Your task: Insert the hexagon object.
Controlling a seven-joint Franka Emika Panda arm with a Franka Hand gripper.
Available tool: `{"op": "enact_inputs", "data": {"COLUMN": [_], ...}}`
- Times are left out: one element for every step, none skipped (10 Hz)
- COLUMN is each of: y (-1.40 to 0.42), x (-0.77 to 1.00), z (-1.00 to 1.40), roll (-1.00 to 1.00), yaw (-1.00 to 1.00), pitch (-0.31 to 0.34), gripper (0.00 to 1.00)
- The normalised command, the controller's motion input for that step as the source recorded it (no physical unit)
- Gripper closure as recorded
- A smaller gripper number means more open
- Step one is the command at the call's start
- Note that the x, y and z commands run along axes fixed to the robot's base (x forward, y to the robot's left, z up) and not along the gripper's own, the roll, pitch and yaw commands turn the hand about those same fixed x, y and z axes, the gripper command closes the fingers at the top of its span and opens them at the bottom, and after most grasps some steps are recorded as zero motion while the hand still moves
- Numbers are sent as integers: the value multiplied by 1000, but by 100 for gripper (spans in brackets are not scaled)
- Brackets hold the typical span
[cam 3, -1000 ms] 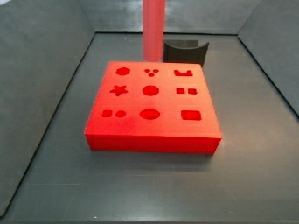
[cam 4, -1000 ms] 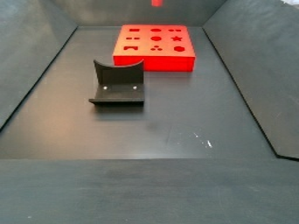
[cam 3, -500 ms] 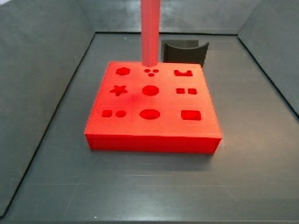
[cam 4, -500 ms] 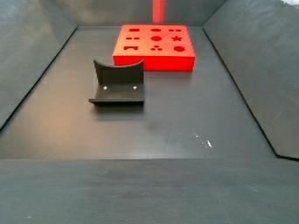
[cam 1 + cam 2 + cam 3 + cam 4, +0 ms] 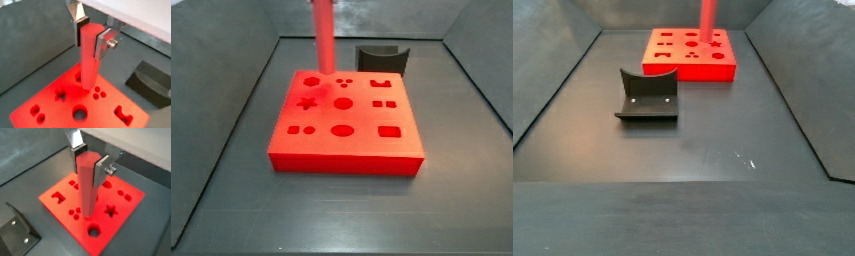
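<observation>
Salmon-red hexagon object (image 5: 89, 55), clamped upright in the gripper (image 5: 91, 36), needs squaring over the red block (image 5: 345, 120) (flats matched) before lowering

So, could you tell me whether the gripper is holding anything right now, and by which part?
Yes: the gripper is shut on the upper end of the red rod, which hangs upright over the red block.

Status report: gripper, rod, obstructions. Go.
Gripper above the red block, shut on the hexagon object. Rod upright, lower end at the block's top, not visibly seated. Fixture stands apart; nothing in the way.
</observation>
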Motion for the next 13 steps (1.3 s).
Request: {"op": "enact_inputs", "data": {"y": [123,77,191,226,214,29,0,-37,-14,0,0,0,-63], "x": [-31,-66,-346,-474,-440,-189,0,246,294,26,-66,-77,-49], "z": [-203,-177,-263,-314,-229,-137,-111,-86,-163,-200,-151,-86,0], "roll": [0,-1,0,0,0,-17,-6,-14,0,7,34,4,0], "yaw": [-189,-69,-54,0,0,0,37,149,160,66,0,0,0], "pitch": [-89,-110,-150,-137,-100,-117,-59,0,0,0,17,27,33], "gripper": [100,100,100,100,100,100,100,100,100,100,100,100,100]}}
